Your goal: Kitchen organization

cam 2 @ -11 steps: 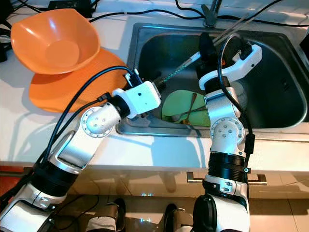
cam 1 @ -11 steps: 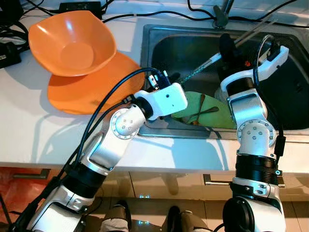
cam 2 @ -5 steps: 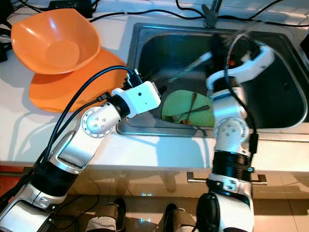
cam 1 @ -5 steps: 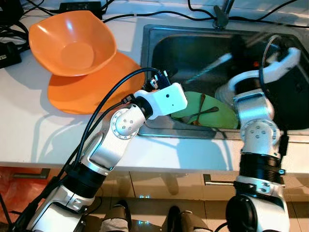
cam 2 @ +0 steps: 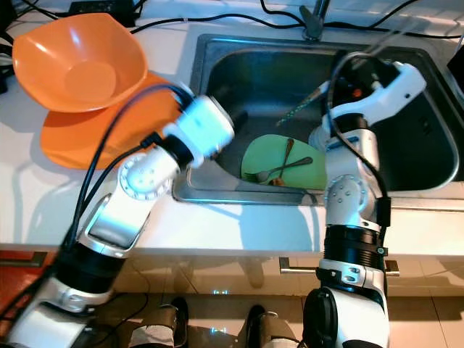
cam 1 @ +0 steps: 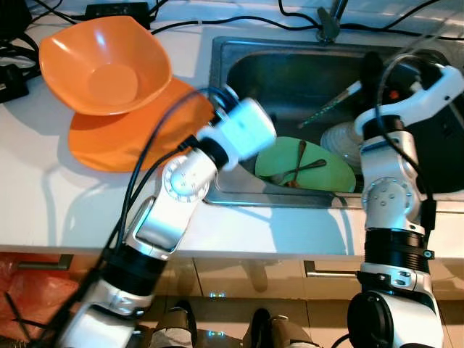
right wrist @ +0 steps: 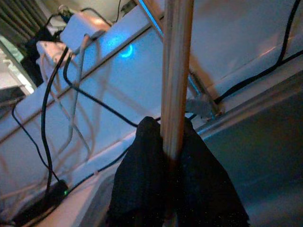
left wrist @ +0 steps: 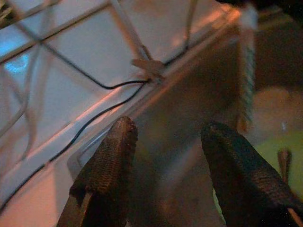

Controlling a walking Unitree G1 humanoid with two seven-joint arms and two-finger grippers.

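With the right gripper [right wrist: 173, 156] pinching the chopsticks [cam 1: 330, 109] above the sink [cam 1: 290, 72] and the left gripper [left wrist: 177, 175] spread, a slack pinch risks dropping them.

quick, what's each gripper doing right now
Left gripper: open, holding nothing, over the sink edge.
Right gripper: shut on a pair of chopsticks, above the sink.

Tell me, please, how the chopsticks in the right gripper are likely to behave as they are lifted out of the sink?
The chopsticks look thin, straight and probably stiff and light. The right gripper is shut on them near the middle, so the free ends may swing or pivot. Being two smooth sticks, one could slip.
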